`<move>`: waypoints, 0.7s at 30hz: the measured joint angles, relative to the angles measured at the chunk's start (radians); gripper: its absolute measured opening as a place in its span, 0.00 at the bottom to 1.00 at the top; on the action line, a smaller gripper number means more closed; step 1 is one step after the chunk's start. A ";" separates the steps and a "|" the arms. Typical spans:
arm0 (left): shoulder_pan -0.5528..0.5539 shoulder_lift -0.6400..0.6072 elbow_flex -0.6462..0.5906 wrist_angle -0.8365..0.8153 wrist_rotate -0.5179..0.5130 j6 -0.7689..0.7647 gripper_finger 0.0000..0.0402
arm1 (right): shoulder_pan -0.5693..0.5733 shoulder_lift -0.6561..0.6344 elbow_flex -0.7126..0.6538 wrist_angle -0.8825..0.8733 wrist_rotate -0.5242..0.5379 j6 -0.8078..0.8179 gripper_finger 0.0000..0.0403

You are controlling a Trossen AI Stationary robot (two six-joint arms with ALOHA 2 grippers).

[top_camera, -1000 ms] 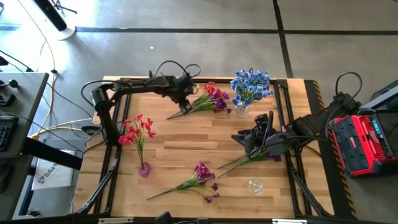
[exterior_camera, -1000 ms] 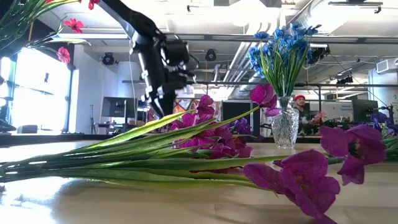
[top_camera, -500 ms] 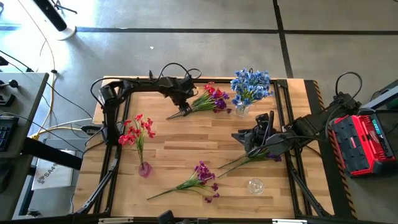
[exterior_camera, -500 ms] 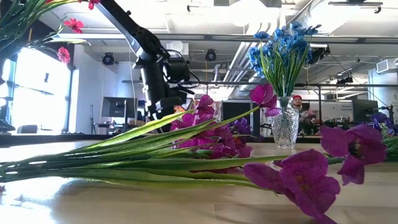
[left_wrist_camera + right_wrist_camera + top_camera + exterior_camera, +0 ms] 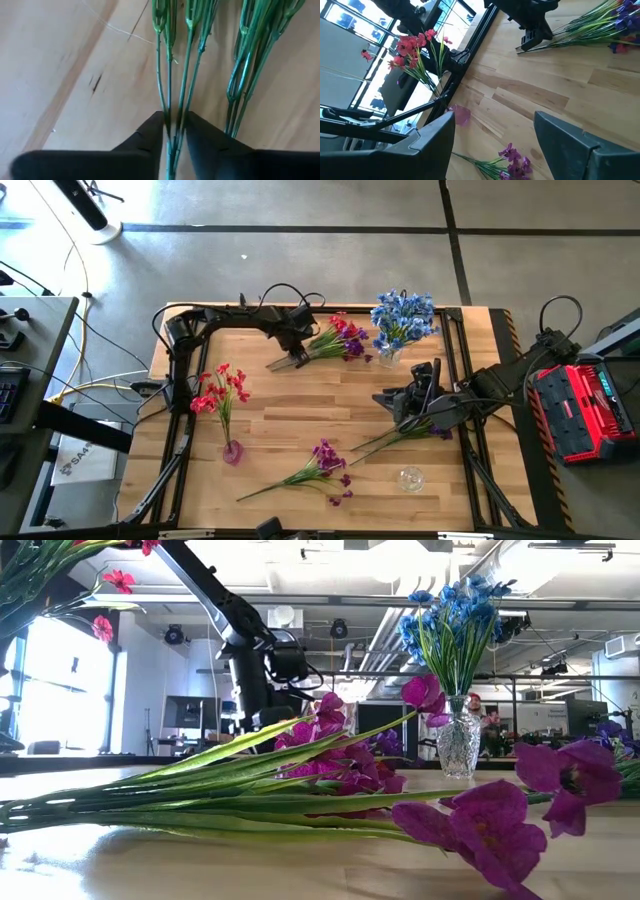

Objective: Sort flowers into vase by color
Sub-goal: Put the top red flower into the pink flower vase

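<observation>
Only some of the thin green stems (image 5: 172, 95) of the red and purple flowers (image 5: 340, 337) are between the dark fingers of the left gripper (image 5: 291, 360) – the long bunch lies flat on the smooth wooden table (image 5: 300, 420), blossoms pointing toward the blue flowers (image 5: 403, 317). The right gripper (image 5: 495, 135) is held open – empty – near the right edge.

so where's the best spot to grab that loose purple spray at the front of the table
Grip the purple spray on its bare green stem, partway between the stem tip and the blossoms, coming straight down from above. It lies flat with the stem trailing clear toward the front-left, so jaws set across the stem would likely avoid crushing blossoms.
</observation>
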 joint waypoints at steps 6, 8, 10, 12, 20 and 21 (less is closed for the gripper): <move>-0.001 -0.004 0.000 -0.001 0.002 0.002 0.01 | 0.000 0.000 0.000 -0.004 0.000 0.000 0.64; -0.001 -0.013 -0.001 -0.012 0.006 -0.003 0.02 | 0.000 0.000 0.000 -0.006 0.000 0.000 0.64; -0.002 -0.031 -0.002 -0.020 0.006 -0.014 0.01 | 0.000 0.000 0.000 -0.007 0.000 0.000 0.64; -0.002 -0.065 -0.002 -0.019 0.006 -0.027 0.01 | 0.000 0.000 0.000 -0.010 0.000 0.000 0.64; -0.001 -0.261 -0.002 -0.004 0.005 -0.088 0.00 | 0.000 0.012 0.000 -0.029 0.000 0.000 0.64; -0.001 -0.288 -0.002 -0.005 0.006 -0.092 0.00 | 0.000 0.016 0.000 -0.029 0.001 0.000 0.64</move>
